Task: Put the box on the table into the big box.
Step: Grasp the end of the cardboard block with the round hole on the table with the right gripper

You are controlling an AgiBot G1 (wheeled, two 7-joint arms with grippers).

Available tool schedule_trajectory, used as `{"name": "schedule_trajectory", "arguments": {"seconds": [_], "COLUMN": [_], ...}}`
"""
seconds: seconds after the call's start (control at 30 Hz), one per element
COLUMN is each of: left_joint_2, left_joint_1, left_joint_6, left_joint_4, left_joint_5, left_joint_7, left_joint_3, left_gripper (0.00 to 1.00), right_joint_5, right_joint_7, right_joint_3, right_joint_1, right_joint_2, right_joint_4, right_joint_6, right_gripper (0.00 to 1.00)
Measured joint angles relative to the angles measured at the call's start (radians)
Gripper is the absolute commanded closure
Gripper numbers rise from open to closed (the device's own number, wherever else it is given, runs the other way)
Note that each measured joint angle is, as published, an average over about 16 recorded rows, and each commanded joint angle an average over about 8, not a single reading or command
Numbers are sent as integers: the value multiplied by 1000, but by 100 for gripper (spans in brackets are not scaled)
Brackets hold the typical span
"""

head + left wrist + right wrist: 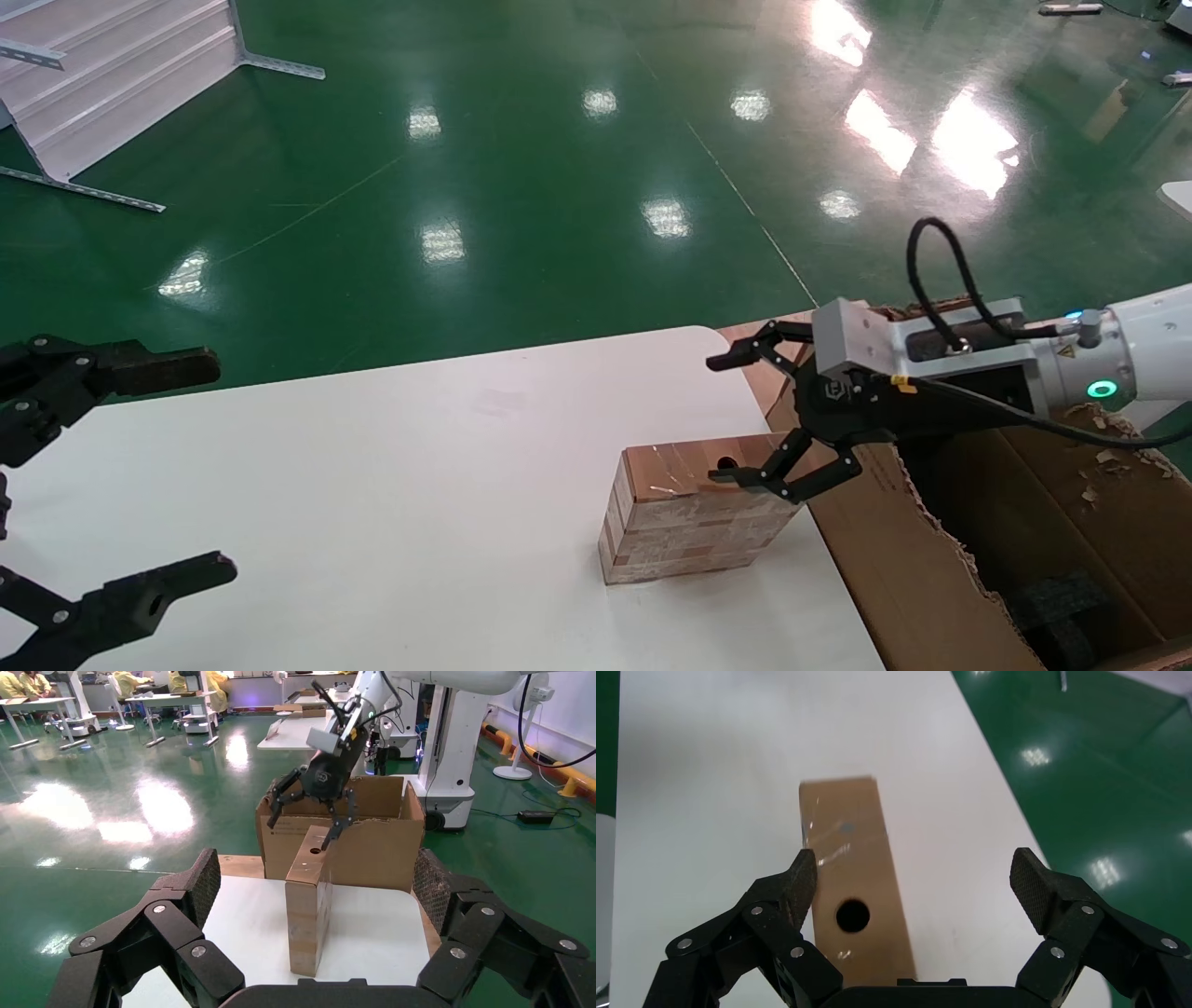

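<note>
We see a white table point(372, 485) with a small brown box point(694, 508) standing on edge near its right side, its narrow top face up and showing a round black hole point(724, 461). Just beyond that edge of the table sits the big box point(941, 578), open at the top with ragged torn rims (dark foam blocks lie inside). Our right gripper point(745, 419) hangs over the near end of the small box with its fingers spread wide; in the right wrist view one finger is over the box's top face and the other well out to the side, so it grips nothing yet. We judge it is lining up to close across the box's narrow width, the only span it could pinch. Our left gripper point(177, 475) waits at the table's far left, fingers also spread and empty, well apart from the box.
</note>
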Motion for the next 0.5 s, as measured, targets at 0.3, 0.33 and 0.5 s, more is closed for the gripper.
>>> {"name": "schedule_trajectory", "arguments": {"seconds": [0.3,0.33,0.5], "left_joint_2": [0,0,0], "left_joint_1": [0,0,0], "left_joint_6": [0,0,0], "left_joint_4": [0,0,0], "left_joint_5": [0,0,0], "left_joint_7": [0,0,0], "left_joint_3": [0,0,0], "left_gripper": [0,0,0], "right_joint_5": [18,25,68], "right_joint_7": [-40,-43,-48], "right_joint_3": [-78,-87,-127], "right_joint_1": [10,9,-1], "right_joint_2": [-22,-21,-11], "right_joint_4": [-80,-83,-86], "right_joint_6": [-5,-6,-8], "right_gripper": [0,0,0]}}
